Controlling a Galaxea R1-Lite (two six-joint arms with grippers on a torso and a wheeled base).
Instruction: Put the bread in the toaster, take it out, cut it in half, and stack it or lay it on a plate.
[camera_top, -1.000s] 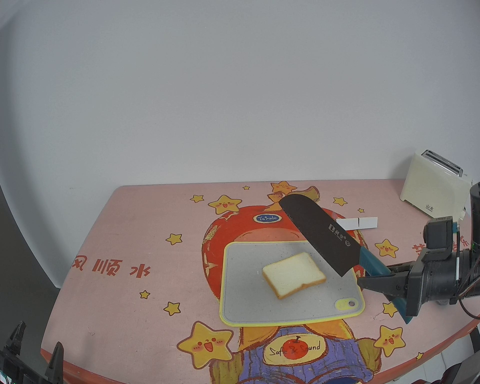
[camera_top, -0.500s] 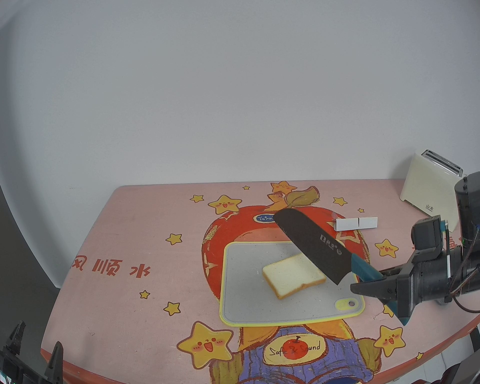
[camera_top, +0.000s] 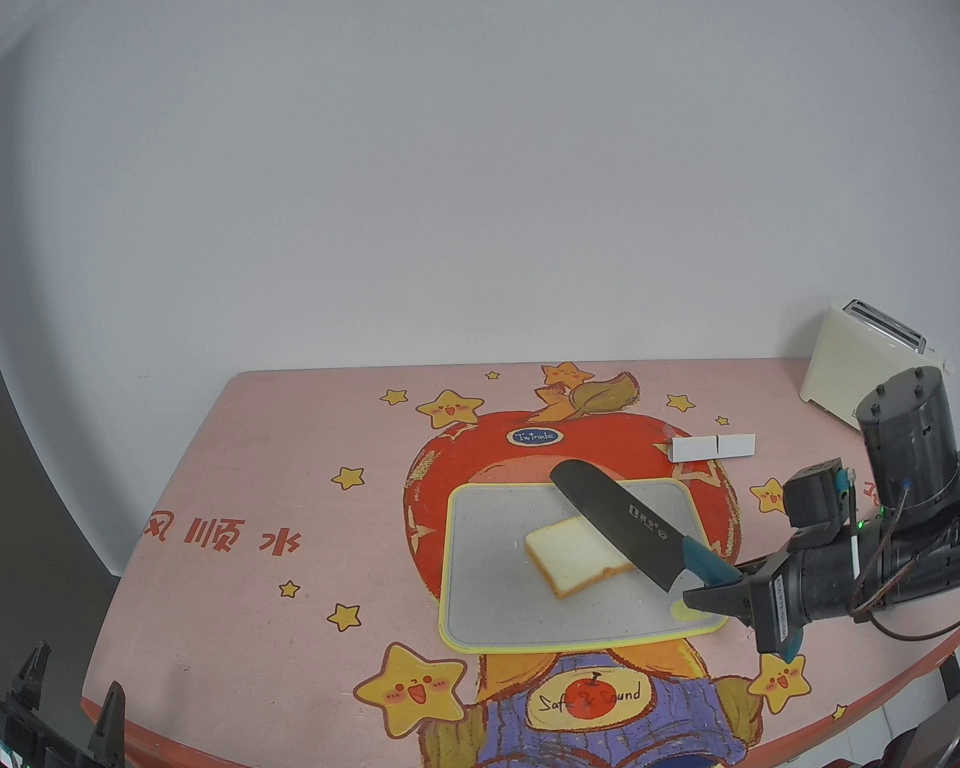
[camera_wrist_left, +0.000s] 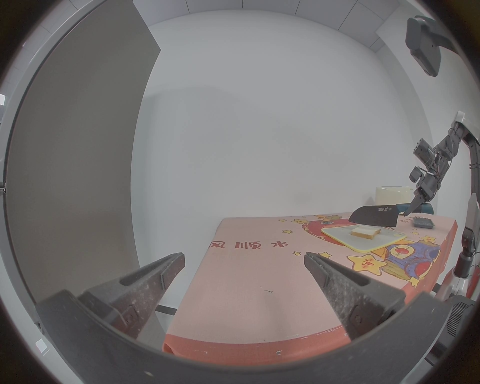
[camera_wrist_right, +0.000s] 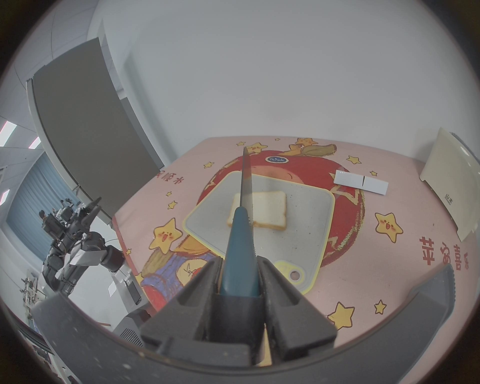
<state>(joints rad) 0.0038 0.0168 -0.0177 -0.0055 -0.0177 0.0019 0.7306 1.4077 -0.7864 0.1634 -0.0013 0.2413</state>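
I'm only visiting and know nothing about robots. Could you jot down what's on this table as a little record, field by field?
table: pink, cartoon print
bread: one whole slice, flat on the cutting board
knife: dark blade, blue handle, slanted over the bread; contact cannot be told
right gripper: shut on the knife's handle
left gripper: open, holding nothing, off the table's near left corner
toaster: cream, at the table's far right corner

I spotted red characters on the tablecloth (camera_top: 250, 470), nine o'clock from the board (camera_top: 490, 600); small white print sat on my knife (camera_top: 632, 524) blade.
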